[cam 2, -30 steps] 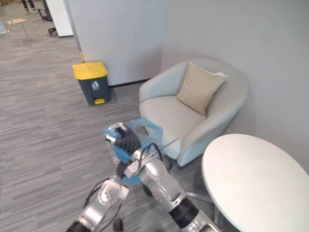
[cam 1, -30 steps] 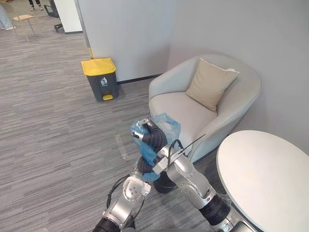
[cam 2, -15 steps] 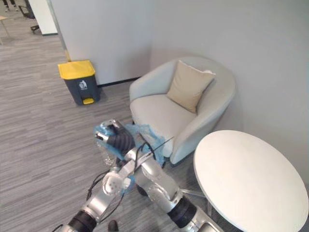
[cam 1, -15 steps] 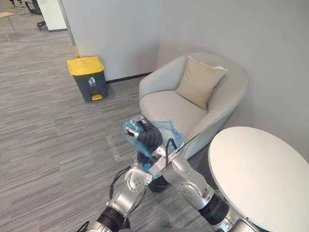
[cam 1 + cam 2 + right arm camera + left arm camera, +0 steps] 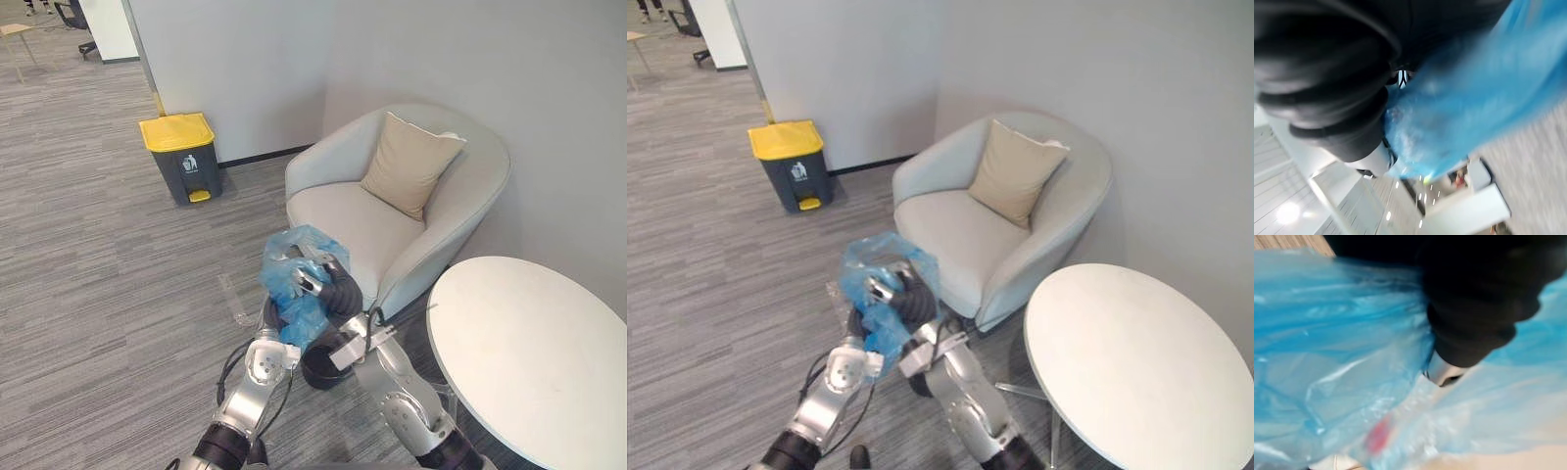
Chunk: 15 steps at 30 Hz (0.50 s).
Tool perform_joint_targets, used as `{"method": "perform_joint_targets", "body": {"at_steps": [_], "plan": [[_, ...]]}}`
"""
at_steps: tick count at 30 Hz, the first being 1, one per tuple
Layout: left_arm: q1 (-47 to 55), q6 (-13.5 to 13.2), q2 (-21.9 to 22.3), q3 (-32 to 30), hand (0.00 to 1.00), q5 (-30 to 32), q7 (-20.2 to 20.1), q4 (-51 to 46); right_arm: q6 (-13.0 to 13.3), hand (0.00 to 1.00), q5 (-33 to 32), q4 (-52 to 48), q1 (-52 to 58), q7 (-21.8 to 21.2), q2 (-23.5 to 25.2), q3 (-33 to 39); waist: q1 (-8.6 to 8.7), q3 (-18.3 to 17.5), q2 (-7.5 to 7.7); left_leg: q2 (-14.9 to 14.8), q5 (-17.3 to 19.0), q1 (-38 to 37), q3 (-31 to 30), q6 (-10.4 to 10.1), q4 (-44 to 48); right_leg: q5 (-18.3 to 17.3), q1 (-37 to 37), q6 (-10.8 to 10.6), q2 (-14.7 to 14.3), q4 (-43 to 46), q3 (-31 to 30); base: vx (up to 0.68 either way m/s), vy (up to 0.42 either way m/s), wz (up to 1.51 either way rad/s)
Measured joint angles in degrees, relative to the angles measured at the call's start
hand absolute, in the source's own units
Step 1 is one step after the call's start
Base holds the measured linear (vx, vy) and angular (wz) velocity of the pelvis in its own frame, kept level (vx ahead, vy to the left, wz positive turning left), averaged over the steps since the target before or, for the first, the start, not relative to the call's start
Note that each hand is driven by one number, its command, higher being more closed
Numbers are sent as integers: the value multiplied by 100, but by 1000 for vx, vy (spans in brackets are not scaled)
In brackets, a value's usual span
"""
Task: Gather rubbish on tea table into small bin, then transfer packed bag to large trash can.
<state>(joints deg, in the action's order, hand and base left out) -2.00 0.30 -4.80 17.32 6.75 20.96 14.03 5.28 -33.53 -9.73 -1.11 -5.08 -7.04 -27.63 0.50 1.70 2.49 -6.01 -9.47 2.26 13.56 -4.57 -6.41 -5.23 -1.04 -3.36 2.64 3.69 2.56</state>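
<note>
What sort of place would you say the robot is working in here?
Probably an office lounge or waiting corner: a pale tub armchair with a beige cushion, a round white table beside it, and a yellow-lidded pedal bin against the wall on grey striped flooring.

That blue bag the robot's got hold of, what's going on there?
The robot has a blue plastic rubbish bag lifted above the small black bin on the floor beside the armchair. Its right hand is curled round the bag's top, and its left hand is against the bag lower down. The yellow-lidded trash can stands by the wall, lid closed; the bag has not reached it yet.
</note>
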Motion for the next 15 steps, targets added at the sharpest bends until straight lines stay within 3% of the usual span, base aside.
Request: {"method": "perform_joint_targets", "body": {"at_steps": [11,15], "plan": [[507,-181,-19,-743,100,-466,-359,-369,274,0,2008,-264,461,-82,-1008,1507,-18,61,-28,85,-41,123,-21,75,2,62,87,1,78,-25,18,22,11,1],[713,-223,-87,-967,100,-467,-457,-369,595,0,2982,-679,673,89,-1427,2005,-4,92,-68,85,-41,123,-21,75,2,61,86,1,80,-33,22,17,1,0]]}}
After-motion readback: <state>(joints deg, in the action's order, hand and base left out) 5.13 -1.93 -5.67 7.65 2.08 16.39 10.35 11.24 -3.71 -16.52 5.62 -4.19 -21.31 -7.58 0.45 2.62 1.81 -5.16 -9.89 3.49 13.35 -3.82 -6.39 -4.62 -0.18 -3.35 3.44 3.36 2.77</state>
